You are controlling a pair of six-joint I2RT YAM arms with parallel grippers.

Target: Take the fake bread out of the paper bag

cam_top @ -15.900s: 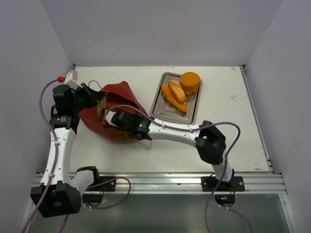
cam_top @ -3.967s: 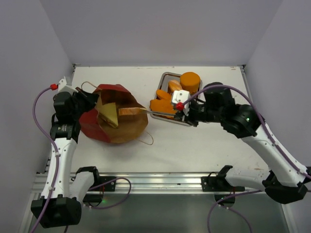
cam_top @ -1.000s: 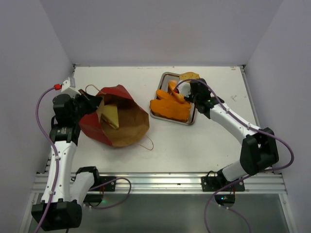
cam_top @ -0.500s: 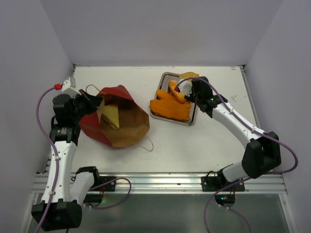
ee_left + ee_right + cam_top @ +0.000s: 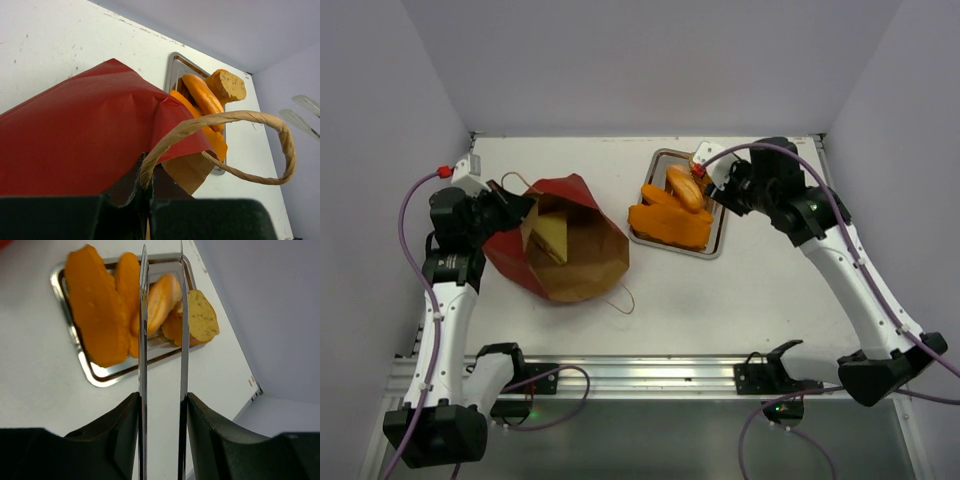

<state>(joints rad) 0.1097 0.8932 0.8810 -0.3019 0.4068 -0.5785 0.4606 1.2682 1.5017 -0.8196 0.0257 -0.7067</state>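
Note:
The red paper bag (image 5: pixel 570 255) lies open on its side at the left, its brown inside showing. A triangular sandwich (image 5: pixel 548 238) of the fake bread sits in its mouth. My left gripper (image 5: pixel 510 205) is shut on the bag's rim, pinching the cord handle (image 5: pixel 225 120) against the red paper (image 5: pixel 75 135). Other fake bread lies on the metal tray (image 5: pixel 715 245): a flat orange slab (image 5: pixel 670 220), a roll (image 5: pixel 684 188) and a round bun (image 5: pixel 200 317). My right gripper (image 5: pixel 703 178) hovers over the tray's far right corner. Its long thin blades (image 5: pixel 162 250) stand open with nothing between them.
A second cord handle (image 5: pixel 618 295) trails on the table in front of the bag. White walls close in the table on the left, back and right. The tray's right rim (image 5: pixel 100 380) lies under my right gripper's blades.
My right arm has lifted and swung out to the right, its gripper now over the tray's far corner. The left arm, the bag and the sandwich have not moved.

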